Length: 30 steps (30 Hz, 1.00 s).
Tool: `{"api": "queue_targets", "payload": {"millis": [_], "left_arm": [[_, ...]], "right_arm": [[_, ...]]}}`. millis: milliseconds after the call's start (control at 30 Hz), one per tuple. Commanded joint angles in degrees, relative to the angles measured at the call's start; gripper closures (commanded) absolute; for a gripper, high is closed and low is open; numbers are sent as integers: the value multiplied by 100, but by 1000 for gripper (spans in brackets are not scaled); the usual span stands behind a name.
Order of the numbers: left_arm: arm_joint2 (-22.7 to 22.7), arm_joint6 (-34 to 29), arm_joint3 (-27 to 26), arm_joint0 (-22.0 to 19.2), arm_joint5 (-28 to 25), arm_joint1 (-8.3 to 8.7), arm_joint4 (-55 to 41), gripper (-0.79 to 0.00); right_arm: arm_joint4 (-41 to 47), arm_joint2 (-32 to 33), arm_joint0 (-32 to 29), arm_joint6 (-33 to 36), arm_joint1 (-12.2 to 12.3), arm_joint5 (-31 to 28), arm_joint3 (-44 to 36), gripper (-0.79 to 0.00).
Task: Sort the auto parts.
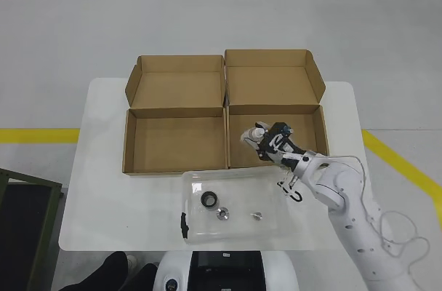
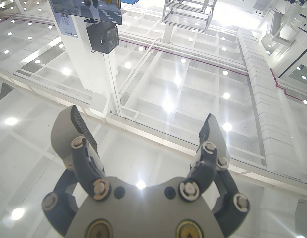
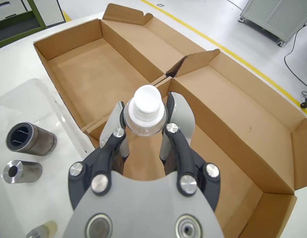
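Right wrist view, right gripper (image 3: 145, 104) clamped on small clear bottle (image 3: 146, 122), long axis across the fingers, white cap pointing up, above right cardboard box (image 3: 230, 115), left gripper (image 2: 141, 111) spread wide, empty

Table (image 1: 97, 182): two boxes (image 1: 175, 142), seemingly plastic tray (image 1: 243, 185)
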Motion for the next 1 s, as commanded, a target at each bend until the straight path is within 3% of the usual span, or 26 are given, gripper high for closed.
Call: {"api": "queue_targets", "payload": {"millis": [0, 567, 900, 967], "left_arm": [[0, 0, 0, 0, 0, 0, 0, -785], [0, 0, 0, 0, 0, 0, 0, -785], [0, 0, 0, 0, 0, 0, 0, -785], [0, 0, 0, 0, 0, 0, 0, -785]], "right_arm": [[20, -62, 127, 90, -12, 14, 169, 0], [-170, -635, 809, 511, -109, 21, 1018, -18], [-207, -724, 852, 559, -121, 22, 1149, -428], [-187, -734, 867, 564, -124, 26, 1177, -637]]}}
